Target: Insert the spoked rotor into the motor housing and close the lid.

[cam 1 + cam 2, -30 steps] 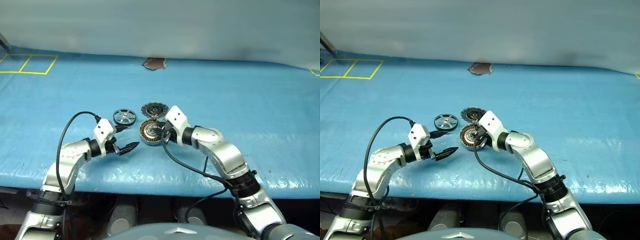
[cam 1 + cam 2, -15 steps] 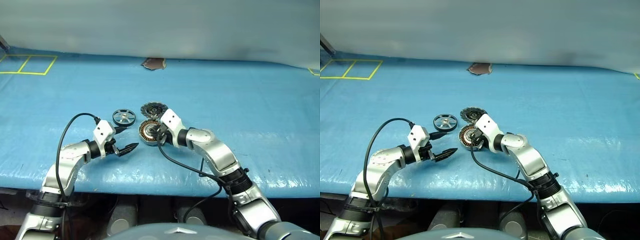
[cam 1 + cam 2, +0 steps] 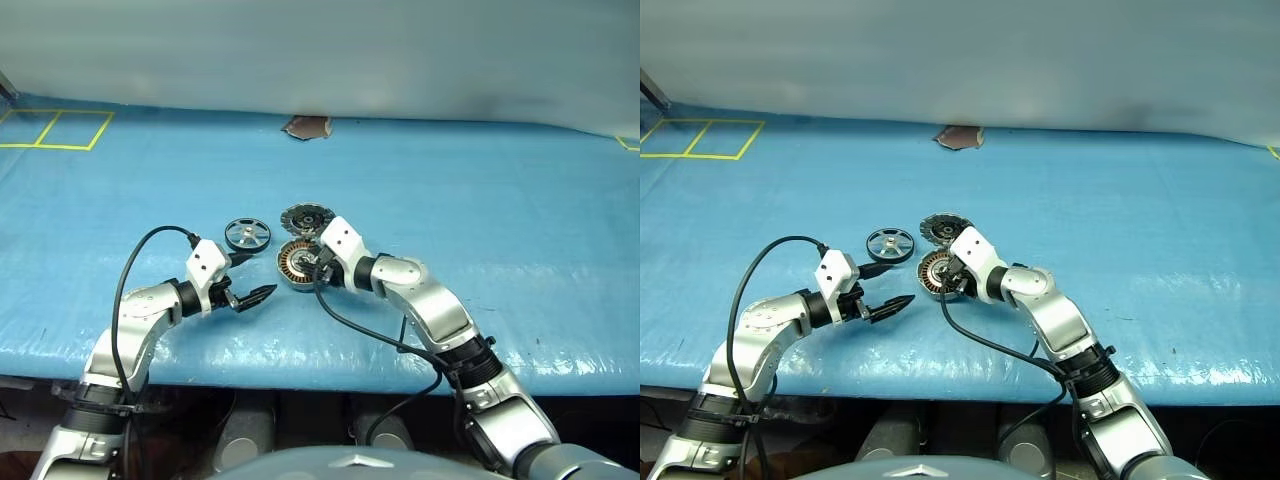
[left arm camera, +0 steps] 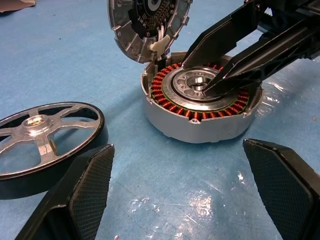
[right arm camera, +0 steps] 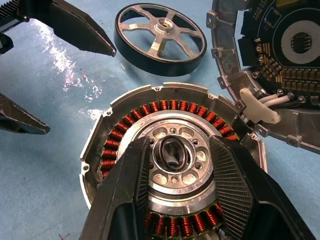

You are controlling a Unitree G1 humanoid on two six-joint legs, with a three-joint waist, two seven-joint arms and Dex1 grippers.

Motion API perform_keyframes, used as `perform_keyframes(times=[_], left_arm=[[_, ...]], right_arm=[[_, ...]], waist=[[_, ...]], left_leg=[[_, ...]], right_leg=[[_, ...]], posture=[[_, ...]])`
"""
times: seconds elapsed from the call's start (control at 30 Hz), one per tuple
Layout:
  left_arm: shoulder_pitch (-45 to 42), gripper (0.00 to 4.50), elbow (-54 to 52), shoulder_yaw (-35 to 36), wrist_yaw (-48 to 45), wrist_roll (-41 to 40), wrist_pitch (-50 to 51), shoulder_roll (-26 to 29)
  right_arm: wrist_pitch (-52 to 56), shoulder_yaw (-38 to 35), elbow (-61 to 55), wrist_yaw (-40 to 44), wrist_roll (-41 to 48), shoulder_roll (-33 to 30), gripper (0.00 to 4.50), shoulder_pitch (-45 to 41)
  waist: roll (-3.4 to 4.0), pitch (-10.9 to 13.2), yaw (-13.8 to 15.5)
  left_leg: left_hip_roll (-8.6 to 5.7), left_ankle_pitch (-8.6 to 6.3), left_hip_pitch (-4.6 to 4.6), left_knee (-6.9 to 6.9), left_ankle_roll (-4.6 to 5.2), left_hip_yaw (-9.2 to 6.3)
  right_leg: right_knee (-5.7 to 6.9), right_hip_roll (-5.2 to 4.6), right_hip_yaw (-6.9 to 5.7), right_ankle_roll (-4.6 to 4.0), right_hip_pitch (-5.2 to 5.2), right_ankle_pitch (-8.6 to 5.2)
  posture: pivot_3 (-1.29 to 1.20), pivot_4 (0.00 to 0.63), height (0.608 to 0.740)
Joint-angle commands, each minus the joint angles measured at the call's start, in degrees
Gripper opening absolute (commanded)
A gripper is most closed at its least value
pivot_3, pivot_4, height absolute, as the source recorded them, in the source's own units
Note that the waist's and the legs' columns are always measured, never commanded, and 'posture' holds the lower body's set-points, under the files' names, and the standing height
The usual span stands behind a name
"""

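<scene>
I see the motor housing [image 5: 170, 165] on the blue table [image 3: 520, 210], holding only its copper windings and central hub. My right gripper [image 5: 175, 159] hangs over that hub, fingers parted, gripping nothing. The spoked rotor [image 4: 42, 137] lies just beside the housing, outside it. The lid [image 4: 147, 22] leans against the housing's far rim. My left gripper [image 3: 252, 295] hovers wide open nearby.

Shiny metal spoked rotor [image 4: 42, 135]; glossy blue tabletop [image 3: 480, 220].
</scene>
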Motion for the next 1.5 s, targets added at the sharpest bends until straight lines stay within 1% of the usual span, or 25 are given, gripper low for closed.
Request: perform_keyframes(times=[0.03, 0.07, 0.17, 0.2, 0.23, 0.33, 0.63, 0.83, 1.07, 1.5], left_arm=[[-0.8, 4.50, -1.1, 0.3, -0.1, 0.1, -1.3, 0.0], [-0.8, 4.50, -1.0, 0.2, -0.1, 0.1, -1.3, -0.1], [-0.8, 4.50, -1.0, 0.2, -0.1, 0.2, -1.3, -0.1], [-0.8, 4.50, -1.0, 0.2, 0.0, 0.2, -1.3, -0.1], [-0.8, 4.50, -1.0, 0.2, 0.0, 0.2, -1.3, -0.2], [-0.6, 4.50, -1.0, 0.2, 0.1, 0.4, -1.4, -0.1], [0.3, 4.50, -1.6, 0.7, 0.6, 0.4, -1.4, 0.0], [0.3, 4.50, -1.7, 0.8, 0.8, 0.2, -1.1, 0.2], [0.1, 4.50, -1.3, 0.7, 0.8, 0.2, -1.1, 0.2], [-0.2, 4.50, -1.2, 0.6, 1.0, 0.3, -0.9, 0.2]], right_arm=[[-0.7, -1.7, -2.1, 0.0, 1.1, 0.7, 2.01, 0.0], [-0.7, -2.0, -2.2, -0.1, 1.3, 1.0, 2.01, 0.1], [-0.5, -2.4, -2.3, 0.1, 1.9, 1.5, 1.45, 0.2], [-0.4, -2.4, -2.4, 0.1, 2.1, 1.6, 1.22, 0.2], [-0.3, -2.4, -2.5, 0.2, 2.2, 1.6, 0.83, 0.2], [-0.3, -2.3, -2.1, 0.2, 2.2, 1.7, 0.02, 0.2], [0.4, 0.1, 0.8, 0.0, 0.5, 2.2, 0.02, 1.2], [1.2, -0.3, 1.3, -1.6, -0.3, 2.3, 0.02, 1.4], [0.3, -3.0, -1.8, -2.1, 1.4, 2.8, 0.02, 0.7], [0.9, -0.8, -3.0, -1.3, 1.7, 3.2, 0.02, 1.2]], waist=[[0.00, 0.0, 0.0], [0.00, 0.0, 0.0], [0.00, 0.0, 0.0], [0.00, 0.0, 0.0], [0.00, 0.0, 0.0], [0.00, 0.0, 0.0], [0.01, 0.0, -0.1], [0.02, 0.0, -0.1], [0.02, 0.0, 0.0], [0.02, 0.0, 0.0]], left_leg=[[0.00, 0.00, 0.00, 0.00, 0.00, 0.00], [0.00, 0.00, 0.00, 0.00, 0.00, 0.00], [0.00, 0.00, 0.00, 0.00, 0.00, 0.00], [0.00, 0.00, 0.00, 0.00, 0.00, 0.00], [0.00, 0.00, 0.00, 0.00, 0.00, 0.00], [0.00, 0.00, 0.00, 0.00, 0.00, 0.00], [0.00, 0.00, 0.01, 0.00, 0.00, 0.00], [0.02, 0.00, 0.07, 0.00, 0.00, 0.00], [0.01, 0.00, 0.06, 0.02, 0.00, 0.00], [0.01, 0.00, 0.03, -0.01, 0.00, 0.00]], right_leg=[[0.00, 0.00, 0.00, 0.00, 0.00, 0.00], [0.00, 0.00, 0.00, 0.00, 0.00, 0.00], [0.00, 0.00, 0.00, 0.00, 0.00, 0.00], [0.00, 0.00, 0.00, 0.00, 0.00, 0.00], [0.00, 0.00, 0.00, 0.00, 0.00, 0.00], [0.00, 0.00, 0.00, 0.00, 0.00, 0.00], [0.00, 0.01, 0.00, 0.00, 0.00, 0.00], [0.02, 0.02, 0.01, -0.03, 0.04, -0.02], [0.02, 0.01, 0.01, -0.04, 0.05, -0.02], [0.02, 0.02, 0.01, -0.02, 0.01, -0.01]], posture=[[0.00, 0.150, 0.740], [0.00, 0.150, 0.740], [0.00, 0.150, 0.740], [0.00, 0.150, 0.740], [0.00, 0.150, 0.740], [0.00, 0.150, 0.740], [0.00, 0.150, 0.740], [0.00, 0.150, 0.740], [0.00, 0.150, 0.740], [0.00, 0.150, 0.740]])
